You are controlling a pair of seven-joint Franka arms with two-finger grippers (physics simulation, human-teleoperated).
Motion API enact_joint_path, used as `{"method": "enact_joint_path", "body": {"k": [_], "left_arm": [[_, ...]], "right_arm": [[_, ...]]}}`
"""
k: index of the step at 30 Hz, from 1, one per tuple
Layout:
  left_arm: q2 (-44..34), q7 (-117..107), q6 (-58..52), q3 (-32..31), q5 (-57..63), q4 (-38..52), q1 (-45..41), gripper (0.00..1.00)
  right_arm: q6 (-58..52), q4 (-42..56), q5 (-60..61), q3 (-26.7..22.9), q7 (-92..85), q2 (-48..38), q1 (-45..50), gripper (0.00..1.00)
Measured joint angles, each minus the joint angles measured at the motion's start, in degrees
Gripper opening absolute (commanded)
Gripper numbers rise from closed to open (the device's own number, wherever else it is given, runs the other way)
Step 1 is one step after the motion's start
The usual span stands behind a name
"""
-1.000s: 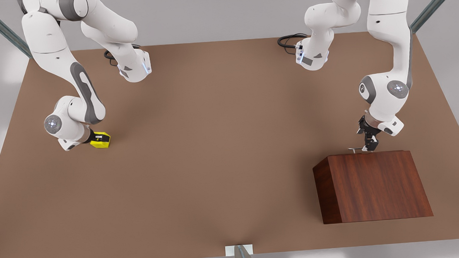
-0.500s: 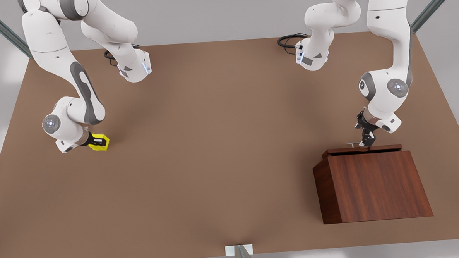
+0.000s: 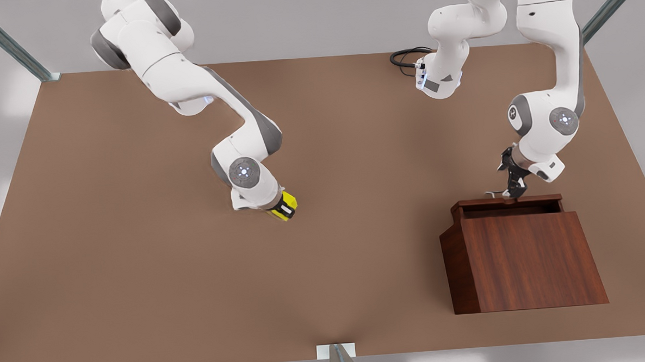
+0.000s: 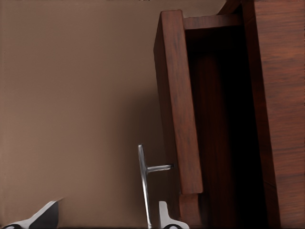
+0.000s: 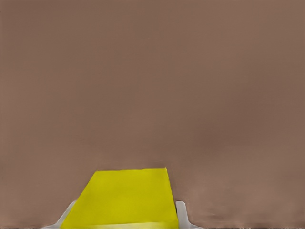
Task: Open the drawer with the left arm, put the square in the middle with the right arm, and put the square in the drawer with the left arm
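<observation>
The yellow square (image 3: 287,206) sits low over the middle of the brown tabletop (image 3: 357,239), with my right gripper (image 3: 283,206) shut on it. In the right wrist view the square (image 5: 125,199) lies between the two pale fingertips (image 5: 181,213). At the front view's right stands the wooden cabinet (image 3: 527,259); its drawer (image 3: 506,201) is pulled partly out. My left gripper (image 3: 513,191) is at the silver handle (image 3: 494,193). In the left wrist view the handle (image 4: 142,183) stands between wide-apart fingers (image 4: 165,215), one of them tucked behind the bar, and the drawer (image 4: 177,109) shows a dark hollow inside.
The two arm bases stand along the far edge, with a black cable (image 3: 404,55) beside one. Metal frame struts (image 3: 6,42) run off the far corners, and a small bracket (image 3: 335,352) sits at the near edge. Bare tabletop separates the square from the cabinet.
My right arm has swung the square from the front view's left side to the middle of the table. My left gripper has drawn the drawer farther out of the cabinet.
</observation>
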Motion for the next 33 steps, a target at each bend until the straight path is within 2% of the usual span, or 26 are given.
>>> {"method": "enact_joint_path", "body": {"k": [3,6,9,13,18,20,21,24,27,29,33], "left_arm": [[0.02,-0.1,-0.11,0.0,0.0,0.0,-0.02,1.0],[0.11,-0.1,-0.29,0.0,0.0,-0.09,0.05,1.0],[-0.06,-0.1,-1.74,0.0,0.0,-0.21,0.04,1.0],[-1.27,-0.53,-3.39,0.0,0.0,-0.87,-0.14,1.0],[-2.0,-1.25,-4.95,-0.01,-0.02,-0.88,-0.7,1.0],[-2.0,-1.6,-5.39,-0.01,-0.05,-0.88,-0.88,1.0],[-2.07,-1.65,-5.66,-0.01,-0.05,-0.88,-0.95,1.0],[-2.6,-2.42,-6.94,-0.02,-0.07,-0.93,-0.98,1.0],[-3.28,-3.93,-7.58,-0.08,-0.1,-1.23,-0.96,1.0],[-3.18,-3.98,-6.62,0.0,-0.18,-1.14,-1.05,1.0],[-2.62,-3.8,-5.92,-0.04,-0.14,-1.22,-0.96,1.0]], "right_arm": [[0.07,12.46,-4.02,-0.34,15.59,10.72,7.2,0.62],[-0.04,22.62,-5.26,-4.15,29.7,18.6,14.08,0.62],[0.45,23.51,-6.05,-4.93,37.61,20.19,15.9,0.64],[0.02,22.83,-5.92,-4.92,38.94,20.11,15.86,0.64],[0.76,20.44,-5.71,-4.22,24.14,20.52,15.87,0.64],[0.79,20.42,-5.7,-4.08,21.53,20.58,15.91,0.73],[0.72,20.42,-4.97,-3.14,19.93,20.61,15.9,1.0],[0.28,20.6,-4.61,-2.99,17.59,20.44,15.51,1.0],[0.16,20.65,-4.61,-2.97,16.87,19.92,15.43,1.0],[-0.2,20.13,-4.79,-2.55,14.27,16.56,14.04,1.0],[-1.79,0.9,-4.71,-2.56,-15.56,-2.45,-2.56,1.0]]}}
